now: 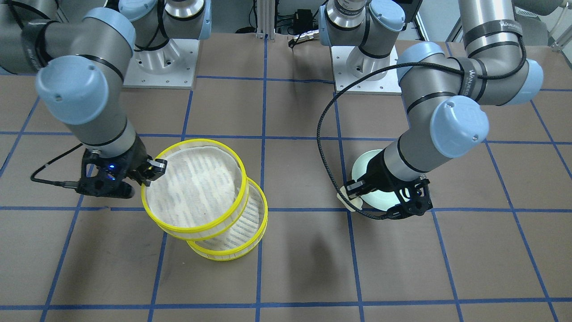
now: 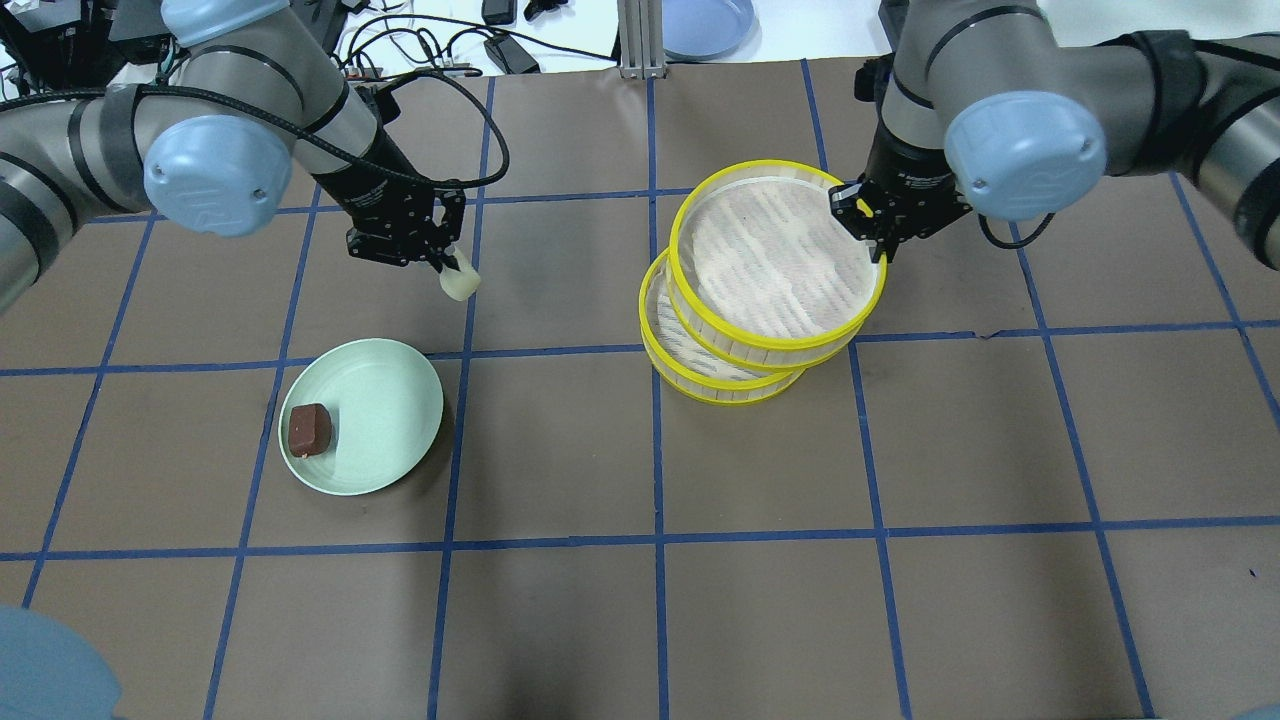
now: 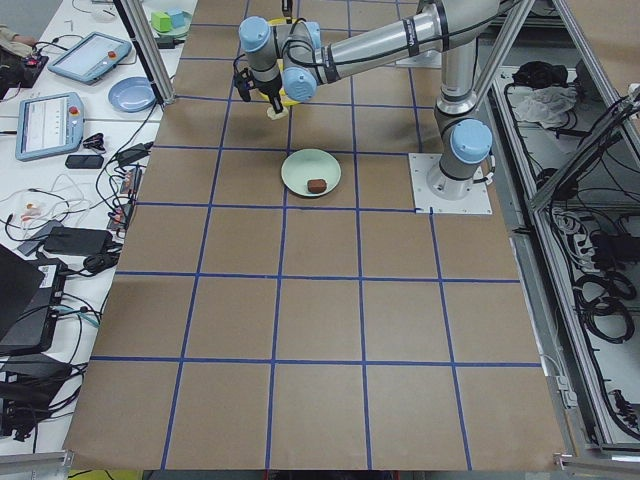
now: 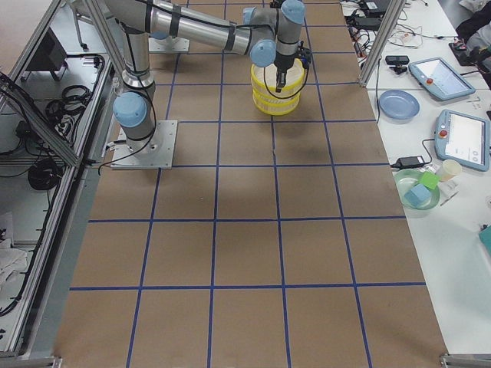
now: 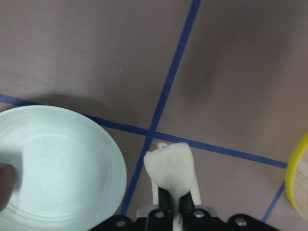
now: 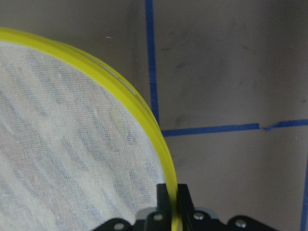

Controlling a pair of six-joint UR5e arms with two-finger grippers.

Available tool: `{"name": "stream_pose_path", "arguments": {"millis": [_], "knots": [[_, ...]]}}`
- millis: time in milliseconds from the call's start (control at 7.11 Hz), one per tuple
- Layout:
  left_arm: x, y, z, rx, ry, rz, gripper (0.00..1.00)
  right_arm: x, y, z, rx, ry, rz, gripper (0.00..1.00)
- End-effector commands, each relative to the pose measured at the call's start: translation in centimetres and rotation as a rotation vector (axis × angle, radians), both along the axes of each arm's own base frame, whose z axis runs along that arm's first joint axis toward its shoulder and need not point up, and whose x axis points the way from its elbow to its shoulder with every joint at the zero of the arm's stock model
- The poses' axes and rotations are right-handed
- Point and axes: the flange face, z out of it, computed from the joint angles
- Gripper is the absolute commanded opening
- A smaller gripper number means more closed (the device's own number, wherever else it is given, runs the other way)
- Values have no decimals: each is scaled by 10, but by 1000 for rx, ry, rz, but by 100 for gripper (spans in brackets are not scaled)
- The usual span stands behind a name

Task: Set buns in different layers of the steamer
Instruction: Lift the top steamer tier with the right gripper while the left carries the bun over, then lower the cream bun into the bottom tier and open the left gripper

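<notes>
My left gripper (image 2: 455,275) is shut on the cream-white bun (image 2: 459,284) and holds it above the table, past the pale green plate (image 2: 390,385); the bun also shows in the left wrist view (image 5: 171,166). The dark reddish-brown bun (image 2: 309,429) lies on that plate. My right gripper (image 2: 868,222) is shut on the yellow rim of the upper steamer tray (image 2: 775,262), which is lifted, tilted and shifted off the lower tray (image 2: 715,377). Both trays look empty. The rim runs between the right fingers in the right wrist view (image 6: 169,192).
Brown table with blue tape grid. A blue plate (image 2: 706,25) and cables lie beyond the far edge. Tablets and small items sit on side benches in the side views. The arm bases (image 1: 161,62) stand at the robot's side.
</notes>
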Motion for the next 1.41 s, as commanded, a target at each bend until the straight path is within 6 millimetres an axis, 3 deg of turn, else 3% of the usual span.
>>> {"name": "stream_pose_path", "arguments": {"millis": [0, 141, 281, 562, 984, 1125, 1266], "knots": [[-65, 4, -1, -39, 55, 66, 0, -78, 6, 13, 48, 34, -7, 0], [-87, -1, -3, -48, 185, 109, 0, -91, 7, 17, 46, 33, -20, 0], [-104, -5, -11, -60, 229, 145, 0, -92, 11, 18, 45, 35, -21, 0], [-168, 6, -30, -65, 293, 136, 0, -90, 15, 19, 45, 33, -11, 0], [-210, 18, -53, -54, 343, 103, 0, -88, 20, 5, 59, 29, -12, 0], [-211, 20, -55, -55, 339, 89, 76, -88, 18, 7, 43, 30, -11, 0], [-212, 20, -54, -51, 344, 93, 100, -89, 19, 7, 45, 30, -12, 0]]}}
